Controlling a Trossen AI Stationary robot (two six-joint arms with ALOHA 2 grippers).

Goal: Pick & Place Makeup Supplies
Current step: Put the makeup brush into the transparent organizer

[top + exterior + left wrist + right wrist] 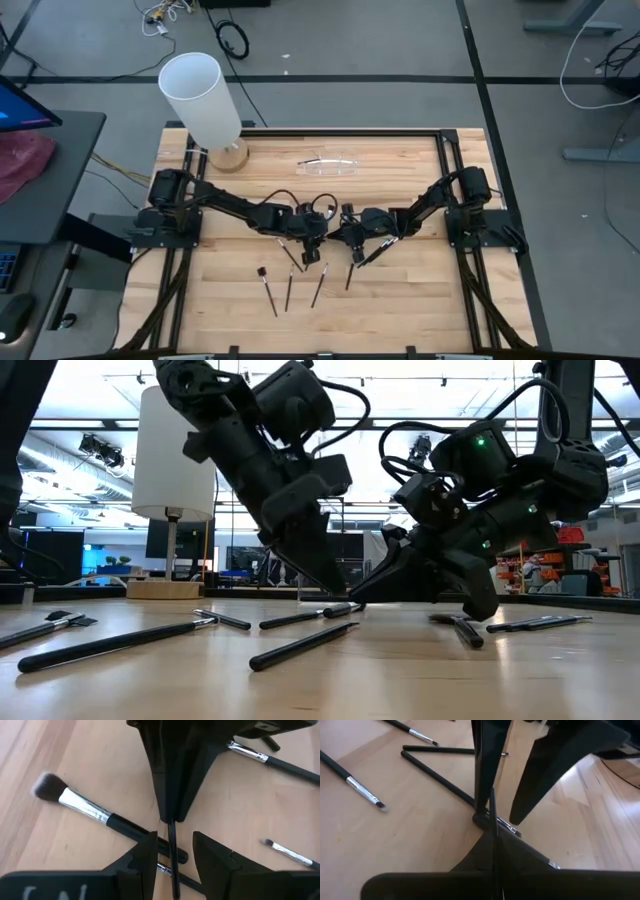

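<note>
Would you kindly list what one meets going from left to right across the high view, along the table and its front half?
White cylinder on its wooden base → flat-headed brush → second loose brush → left gripper → third loose brush → right gripper.

In the high view, the brushes under the 2 grippers are largely covered by the arms, so their number cannot be told. The white cylinder (200,97) hides part of its wooden base (228,155). In the left wrist view, the thin brush (173,857) between the left gripper (172,852) fingers is cut off by the picture's edge, and its tip is hidden behind the right gripper (170,815). In the right wrist view, the right gripper's own fingers are merged into 1 dark mass, and the handle beneath is partly covered. In the low view, the contact between both grippers is in plain view.
</note>
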